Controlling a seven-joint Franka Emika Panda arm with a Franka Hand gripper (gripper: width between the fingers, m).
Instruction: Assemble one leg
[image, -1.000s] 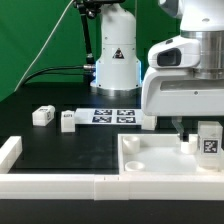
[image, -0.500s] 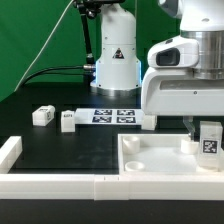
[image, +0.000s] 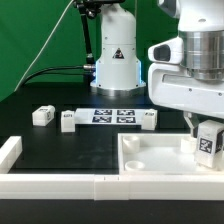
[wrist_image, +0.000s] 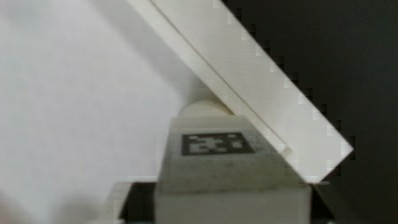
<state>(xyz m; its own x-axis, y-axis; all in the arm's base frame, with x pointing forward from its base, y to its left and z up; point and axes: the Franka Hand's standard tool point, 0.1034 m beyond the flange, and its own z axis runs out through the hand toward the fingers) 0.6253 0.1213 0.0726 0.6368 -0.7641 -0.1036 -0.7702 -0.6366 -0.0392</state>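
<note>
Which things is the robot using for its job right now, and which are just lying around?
In the job:
gripper
the leg it holds
white tray with corner holes

Just lying about:
loose legs
marker board
white rail at the table's edge

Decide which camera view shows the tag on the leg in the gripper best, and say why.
The wrist view: the leg fills the middle and its tag faces the camera, though slightly blurred. The exterior view shows the same leg small at that view's right edge, in the gripper, its tag tilted and tiny.
</note>
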